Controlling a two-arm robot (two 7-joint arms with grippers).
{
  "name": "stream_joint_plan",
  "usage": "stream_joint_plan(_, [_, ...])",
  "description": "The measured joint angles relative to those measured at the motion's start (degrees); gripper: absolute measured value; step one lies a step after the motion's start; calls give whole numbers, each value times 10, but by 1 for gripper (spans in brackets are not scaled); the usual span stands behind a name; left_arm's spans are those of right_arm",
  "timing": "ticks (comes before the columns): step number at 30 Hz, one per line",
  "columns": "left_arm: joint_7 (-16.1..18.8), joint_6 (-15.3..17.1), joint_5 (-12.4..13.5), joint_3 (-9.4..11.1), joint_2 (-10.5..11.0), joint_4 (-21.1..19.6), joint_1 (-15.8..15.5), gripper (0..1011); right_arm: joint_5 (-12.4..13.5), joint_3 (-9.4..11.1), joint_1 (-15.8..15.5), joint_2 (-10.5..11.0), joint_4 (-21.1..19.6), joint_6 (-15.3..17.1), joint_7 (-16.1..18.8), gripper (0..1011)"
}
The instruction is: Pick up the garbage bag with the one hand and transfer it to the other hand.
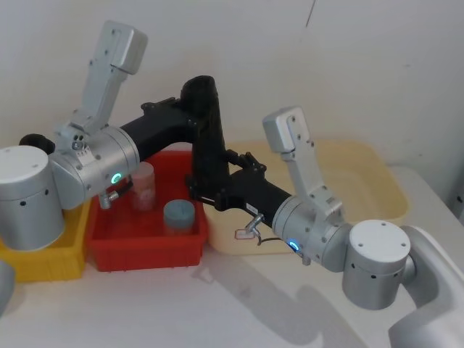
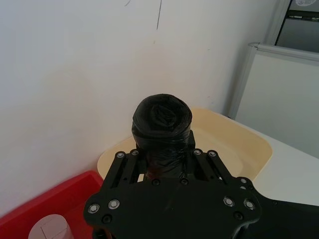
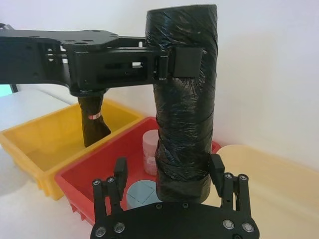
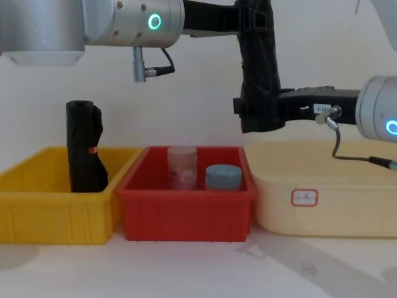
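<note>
The garbage bag (image 1: 206,123) (image 4: 257,68) is a wrinkly black roll held upright in the air above the gap between the red bin and the cream tub. My left gripper (image 1: 199,116) (image 3: 182,62), on the arm with the green-cyan ring light, is shut on the bag's upper part. The bag's top end (image 2: 162,119) sticks out past its fingers. My right gripper (image 1: 206,190) (image 3: 169,172) (image 4: 257,115), on the blue-lit arm, is open around the bag's lower end. One finger (image 3: 217,169) lies against the bag and the other (image 3: 119,174) stands a little apart from it.
A yellow bin (image 4: 37,211) at the left holds another black roll (image 4: 84,155) with a red mark. The red bin (image 4: 186,217) holds a pink jar (image 4: 182,166) and a grey-blue lidded pot (image 4: 223,177). The cream tub (image 4: 335,205) stands at the right, with a white wall behind.
</note>
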Motion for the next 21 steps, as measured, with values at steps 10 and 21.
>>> stream_joint_plan(10, [1,0,0,1,0,0,1,391,14,4,6,-11,16,11,-9,999])
stream_joint_plan(21, [2,0,0,2,0,0,1,391,17,11,19,-19,28,15,-22,999])
